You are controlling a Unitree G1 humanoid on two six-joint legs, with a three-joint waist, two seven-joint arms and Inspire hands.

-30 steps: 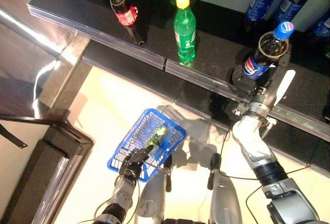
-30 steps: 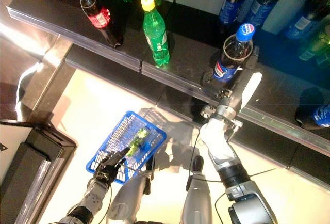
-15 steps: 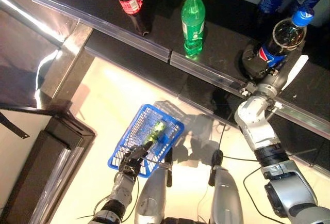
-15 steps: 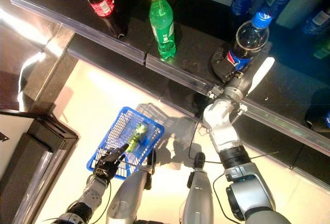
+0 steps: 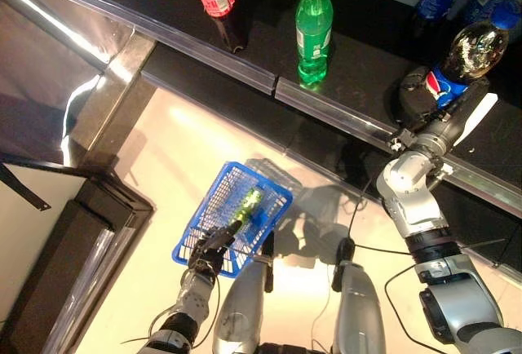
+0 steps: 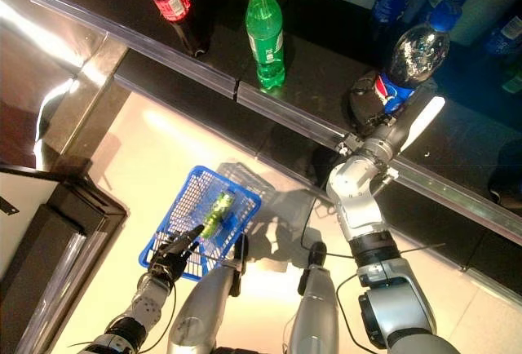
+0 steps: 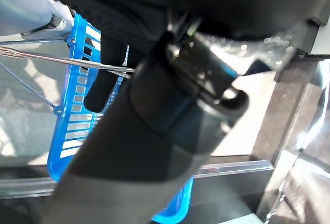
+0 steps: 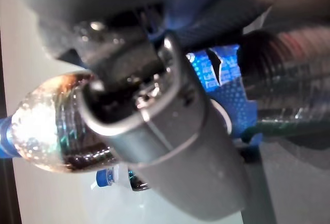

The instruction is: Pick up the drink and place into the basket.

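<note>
Upper right of frame: right hand (image 5: 428,113) wrapped round cola bottle (image 5: 458,64), tilted. Lower left: left hand (image 5: 214,248) clutching blue basket (image 5: 214,209) handle.

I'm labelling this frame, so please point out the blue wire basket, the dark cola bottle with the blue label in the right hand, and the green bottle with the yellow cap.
blue wire basket (image 5: 210,201): left eye view, far-left mesh wall.
dark cola bottle with the blue label (image 6: 412,56): right eye view, upper body.
green bottle with the yellow cap (image 5: 313,32): left eye view, labelled middle.
</note>
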